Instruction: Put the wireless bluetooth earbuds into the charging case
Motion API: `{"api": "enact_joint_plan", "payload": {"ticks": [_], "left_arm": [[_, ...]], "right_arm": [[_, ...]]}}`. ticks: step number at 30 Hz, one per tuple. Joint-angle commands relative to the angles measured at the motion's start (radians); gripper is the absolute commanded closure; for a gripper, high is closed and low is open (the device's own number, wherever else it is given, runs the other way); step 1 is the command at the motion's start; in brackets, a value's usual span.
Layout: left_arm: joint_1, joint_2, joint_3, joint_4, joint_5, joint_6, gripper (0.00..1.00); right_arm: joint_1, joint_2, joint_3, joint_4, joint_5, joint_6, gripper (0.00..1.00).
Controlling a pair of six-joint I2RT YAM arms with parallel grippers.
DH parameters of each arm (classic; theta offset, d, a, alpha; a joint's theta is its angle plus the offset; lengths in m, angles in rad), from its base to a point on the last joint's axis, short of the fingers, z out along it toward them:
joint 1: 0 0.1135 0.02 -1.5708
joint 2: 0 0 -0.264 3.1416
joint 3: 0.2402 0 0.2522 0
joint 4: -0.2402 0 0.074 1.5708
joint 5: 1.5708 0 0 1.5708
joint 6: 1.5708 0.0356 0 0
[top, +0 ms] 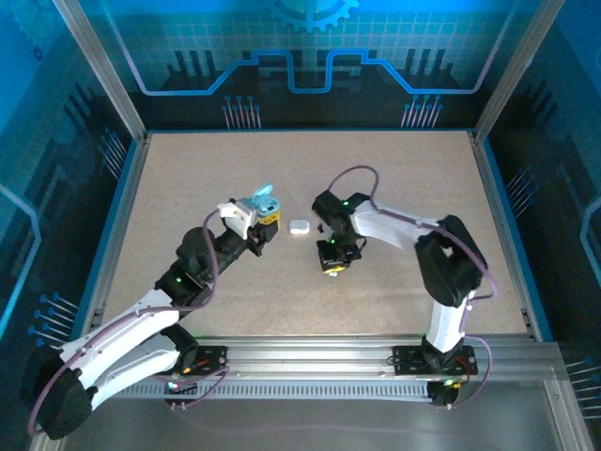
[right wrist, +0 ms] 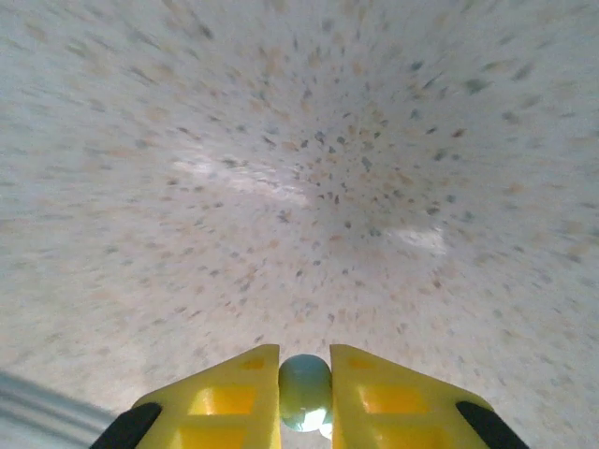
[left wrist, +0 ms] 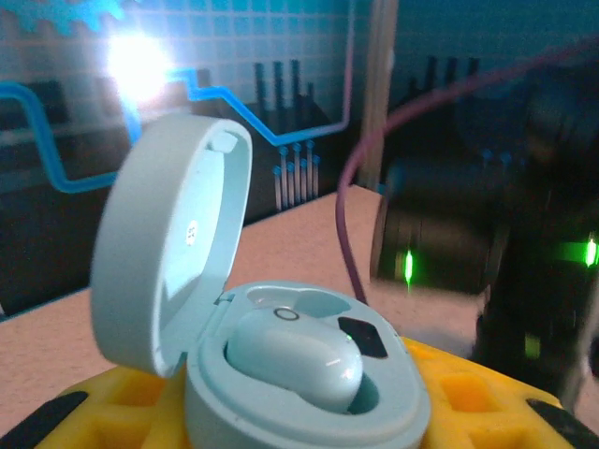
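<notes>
Right wrist close-up: earbud (right wrist: 305, 398) in right gripper (right wrist: 305, 374)

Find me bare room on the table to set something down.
The far half of the table, behind the open blue case and the white case, is bare. So is the near strip between the arms. The middle is crowded: both cases and the jaws of the right arm holding an earbud sit close together.

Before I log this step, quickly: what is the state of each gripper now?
Left gripper: closed on the open charging case.
Right gripper: closed on a light blue earbud.
</notes>
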Motion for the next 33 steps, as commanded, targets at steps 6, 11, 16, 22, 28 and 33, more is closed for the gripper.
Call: {"api": "enact_joint_plan", "payload": {"ticks": [6, 11, 16, 22, 28, 33], "left_arm": [[-0.001, 0.167, 0.020, 0.268, 0.272, 0.005, 0.70], [-0.001, 0.285, 0.052, 0.398, 0.408, -0.039, 0.70], [0.000, 0.384, 0.089, 0.533, 0.492, -0.121, 0.70], [-0.001, 0.428, 0.123, 0.556, 0.539, -0.157, 0.70], [0.000, 0.432, 0.138, 0.546, 0.559, -0.167, 0.70], [-0.002, 0.431, 0.142, 0.539, 0.568, -0.174, 0.70]], "right_arm": [[-0.190, -0.315, 0.085, 0.006, -0.274, -0.063, 0.82], [-0.218, -0.377, 0.125, 0.077, -0.459, -0.048, 0.81], [-0.218, -0.391, 0.115, 0.183, -0.606, 0.006, 0.81], [-0.218, -0.395, 0.098, 0.228, -0.645, 0.033, 0.81], [-0.216, -0.386, 0.082, 0.256, -0.654, 0.055, 0.81], [-0.214, -0.385, 0.079, 0.281, -0.652, 0.073, 0.81]]}}
